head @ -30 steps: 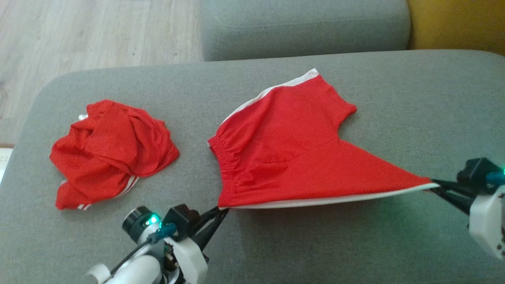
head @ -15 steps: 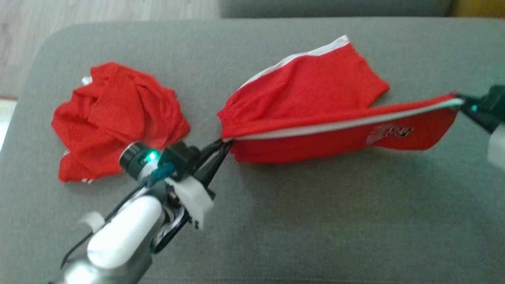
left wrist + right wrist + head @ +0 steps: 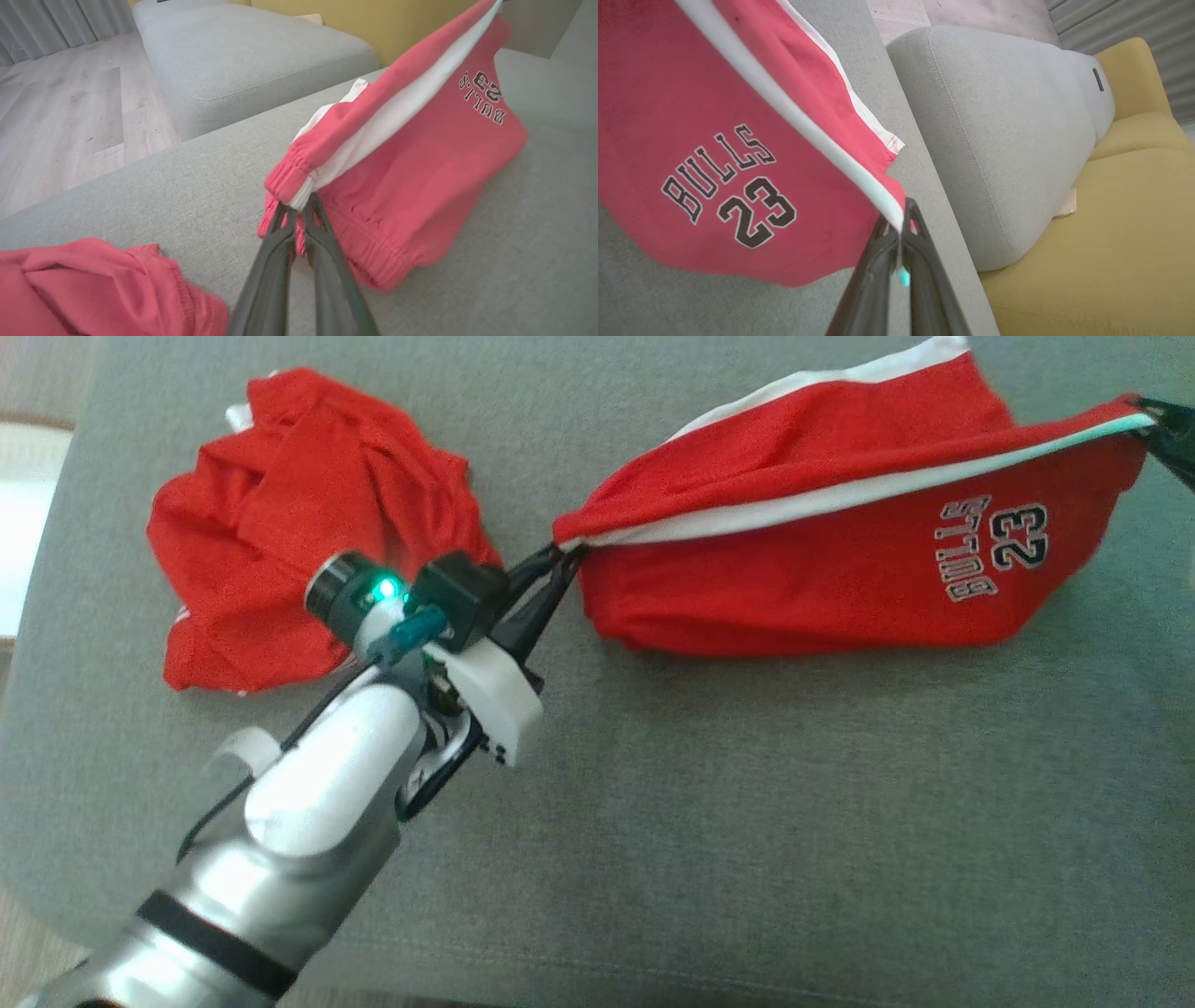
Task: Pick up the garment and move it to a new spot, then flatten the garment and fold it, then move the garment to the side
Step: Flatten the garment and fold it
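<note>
Red shorts [image 3: 822, 560] with a white side stripe and "BULLS 23" print hang stretched between both grippers above the grey cushion [image 3: 747, 821]. My left gripper [image 3: 560, 555] is shut on the waistband corner, seen close up in the left wrist view [image 3: 299, 210]. My right gripper [image 3: 1153, 420] at the top right edge is shut on the leg hem corner, seen close up in the right wrist view [image 3: 903, 221]. The near side of the shorts [image 3: 714, 163] is lifted and hangs down, while the far leg [image 3: 327, 112] still rests on the cushion.
A second crumpled red garment [image 3: 299, 513] lies on the cushion left of my left gripper, and shows again in the left wrist view [image 3: 93, 289]. A grey backrest cushion [image 3: 994, 130], a yellow seat [image 3: 1111, 233] and wooden floor [image 3: 60, 116] surround the work area.
Both grippers have drawn the near edge of the shorts over the far part, exposing the printed side. The head camera has tilted downward, shifting the whole view.
</note>
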Available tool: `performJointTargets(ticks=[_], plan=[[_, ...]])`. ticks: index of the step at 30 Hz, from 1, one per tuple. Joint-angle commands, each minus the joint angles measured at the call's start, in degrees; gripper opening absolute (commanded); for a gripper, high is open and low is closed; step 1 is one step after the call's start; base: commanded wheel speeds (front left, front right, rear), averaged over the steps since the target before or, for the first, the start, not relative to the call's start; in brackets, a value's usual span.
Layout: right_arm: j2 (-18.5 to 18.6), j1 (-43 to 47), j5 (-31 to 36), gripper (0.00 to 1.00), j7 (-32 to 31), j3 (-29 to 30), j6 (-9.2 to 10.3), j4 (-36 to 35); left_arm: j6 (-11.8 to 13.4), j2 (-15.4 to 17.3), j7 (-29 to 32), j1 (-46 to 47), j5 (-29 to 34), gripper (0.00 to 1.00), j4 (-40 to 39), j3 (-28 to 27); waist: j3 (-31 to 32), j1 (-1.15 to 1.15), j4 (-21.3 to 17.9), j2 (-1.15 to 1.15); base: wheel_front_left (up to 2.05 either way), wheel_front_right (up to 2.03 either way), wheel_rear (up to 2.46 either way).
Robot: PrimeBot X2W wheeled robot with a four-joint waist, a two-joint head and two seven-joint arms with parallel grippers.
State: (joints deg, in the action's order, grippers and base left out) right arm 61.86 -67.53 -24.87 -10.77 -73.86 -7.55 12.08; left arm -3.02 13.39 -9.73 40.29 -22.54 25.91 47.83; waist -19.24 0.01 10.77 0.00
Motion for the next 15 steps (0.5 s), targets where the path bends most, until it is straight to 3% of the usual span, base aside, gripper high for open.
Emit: performJointTargets(ticks=[1,15], plan=[[1.2,0.3,0.2,0.0,-0.5,0.5,0.06,0.0,0.0,1.0,-0.6,3.2,0.7,0.0,-0.9,-2.0,-1.7,-0.01,1.4,0.0,0.0,0.0,0.0],[-0.3,-5.0,1.3,0.0,-3.7,0.5,0.06,1.6,-1.1,-3.9,-2.9,10.9,1.0,0.0,6.6,-1.4,-6.8,-0.01,4.5,0.0,0.0,0.0,0.0]])
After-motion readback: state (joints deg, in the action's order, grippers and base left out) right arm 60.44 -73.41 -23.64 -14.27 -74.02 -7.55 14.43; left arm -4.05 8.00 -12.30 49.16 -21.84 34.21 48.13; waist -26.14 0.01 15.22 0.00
